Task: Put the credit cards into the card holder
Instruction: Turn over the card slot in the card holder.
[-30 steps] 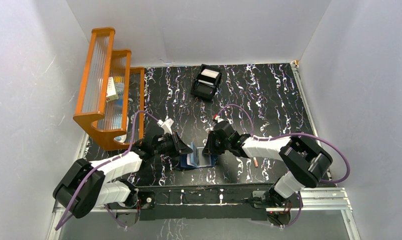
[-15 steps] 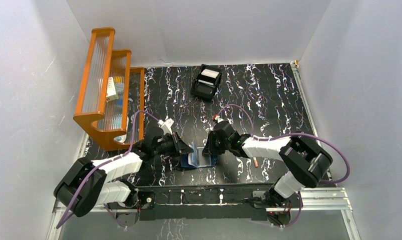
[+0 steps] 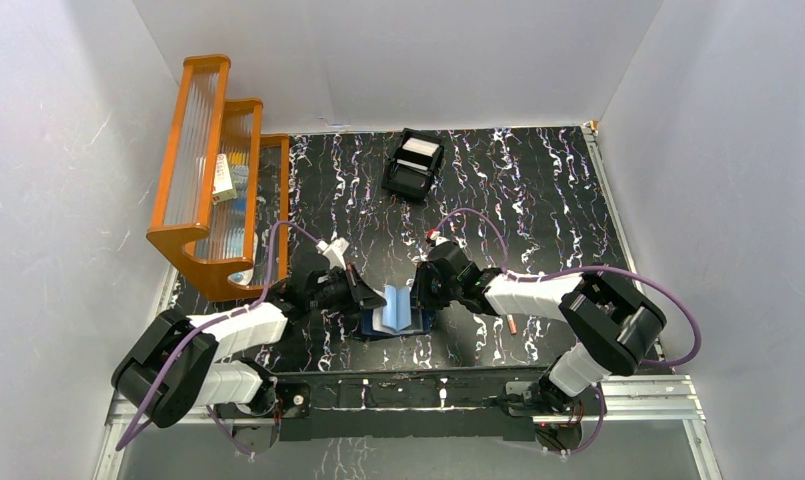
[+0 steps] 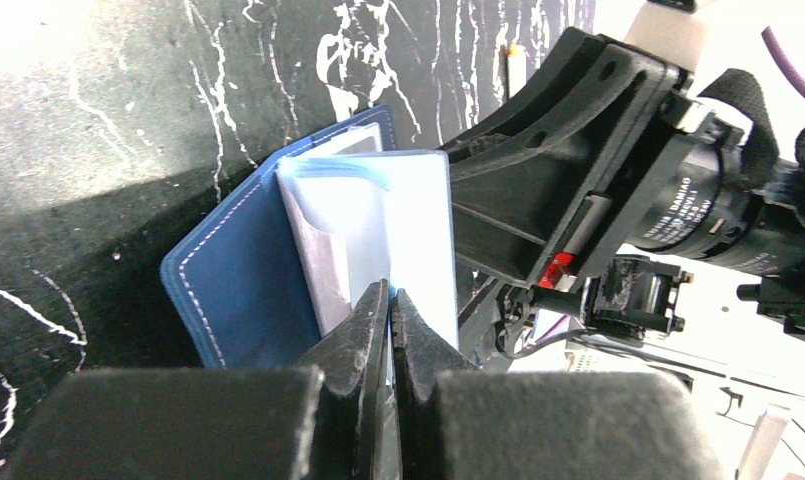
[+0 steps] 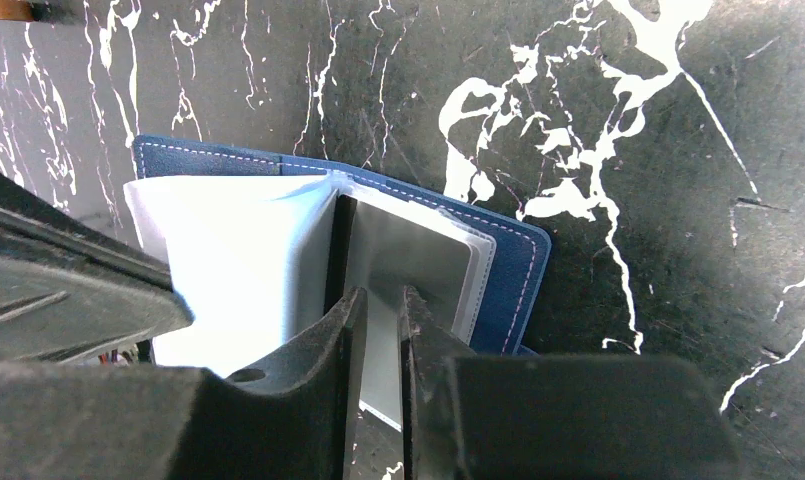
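The left pincer (image 4: 390,300), fingers pressed together, pinches a pale inner leaf of the open navy card holder (image 3: 398,314), which lies on the bench (image 3: 538,190) between both pincers, while the right pincer (image 5: 378,305), directly opposite, has its narrowly parted fingers over a grey sleeve of it.

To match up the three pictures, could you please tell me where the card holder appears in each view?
Top external: card holder low centre, open.
Left wrist: card holder centre-left, open.
Right wrist: card holder centre, open.
Shared landmark: the black, white-veined table beneath it.
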Controlling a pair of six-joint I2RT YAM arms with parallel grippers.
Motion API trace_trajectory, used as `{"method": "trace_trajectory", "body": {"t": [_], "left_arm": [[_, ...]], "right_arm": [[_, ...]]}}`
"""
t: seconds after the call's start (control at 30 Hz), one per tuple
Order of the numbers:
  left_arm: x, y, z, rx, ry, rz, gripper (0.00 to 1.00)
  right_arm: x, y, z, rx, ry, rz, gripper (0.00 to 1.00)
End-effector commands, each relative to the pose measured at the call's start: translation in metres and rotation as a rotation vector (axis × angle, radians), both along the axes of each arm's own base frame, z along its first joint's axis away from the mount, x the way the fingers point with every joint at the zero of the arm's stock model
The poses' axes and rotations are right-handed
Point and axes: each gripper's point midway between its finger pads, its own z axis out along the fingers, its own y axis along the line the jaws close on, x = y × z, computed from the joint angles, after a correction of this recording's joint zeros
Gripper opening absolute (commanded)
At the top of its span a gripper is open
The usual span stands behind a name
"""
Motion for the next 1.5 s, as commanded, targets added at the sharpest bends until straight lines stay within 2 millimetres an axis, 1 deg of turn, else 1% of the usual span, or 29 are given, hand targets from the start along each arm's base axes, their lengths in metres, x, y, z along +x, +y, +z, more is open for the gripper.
{"method": "trace_trajectory", "body": {"t": [0.0,0.13,0.2,0.3,0.4,0.53,0.6,0.7,0.77,0.83,0.93,1.07,1.2,1.27,1.37,1.47], "left_arm": [[0.007,0.003,-0.006,0.099,-0.012,0.000,0.00],[0.010,0.003,-0.009,0.162,-0.008,-0.009,0.00],[0.011,0.004,-0.012,0.203,-0.001,-0.008,0.00],[0.011,0.004,-0.015,0.237,0.006,-0.009,0.00],[0.011,0.003,-0.020,0.254,0.023,-0.011,0.00],[0.011,0.000,-0.023,0.268,0.032,-0.018,0.00],[0.010,-0.001,-0.023,0.266,0.038,-0.018,0.00],[0.009,-0.005,-0.022,0.261,0.034,-0.022,0.00],[0.009,-0.007,-0.021,0.257,0.032,-0.022,0.00],[0.010,-0.009,-0.018,0.251,0.029,-0.027,0.00],[0.012,-0.011,-0.008,0.242,0.014,-0.032,0.00],[0.014,-0.012,0.012,0.228,-0.013,-0.028,0.00],[0.013,-0.017,0.030,0.202,-0.028,-0.027,0.00],[0.009,-0.023,0.033,0.207,-0.033,-0.043,0.00],[0.005,-0.029,0.033,0.239,-0.037,-0.061,0.00],[0.004,-0.030,0.028,0.276,-0.032,-0.065,0.00]], "right_arm": [[-0.009,-0.012,-0.011,-0.046,0.019,0.008,0.29],[-0.007,-0.010,0.000,-0.034,0.004,0.006,0.32],[-0.005,-0.013,0.007,-0.040,-0.008,-0.007,0.34],[0.001,-0.020,0.020,-0.054,-0.047,-0.039,0.38],[0.007,-0.027,0.036,-0.048,-0.098,-0.074,0.43],[0.014,-0.035,0.056,-0.017,-0.176,-0.122,0.47],[0.017,-0.036,0.068,0.017,-0.216,-0.136,0.48],[0.018,-0.034,0.077,0.062,-0.246,-0.137,0.49],[0.015,-0.032,0.074,0.060,-0.231,-0.118,0.50],[0.013,-0.031,0.066,0.030,-0.201,-0.102,0.51],[0.011,-0.035,0.062,0.000,-0.186,-0.098,0.51],[0.010,-0.041,0.066,-0.013,-0.197,-0.110,0.49],[0.011,-0.045,0.074,0.005,-0.220,-0.132,0.49],[0.012,-0.046,0.079,0.014,-0.233,-0.140,0.49],[0.012,-0.047,0.081,0.023,-0.240,-0.146,0.49],[0.011,-0.046,0.082,0.032,-0.237,-0.144,0.49]]}}
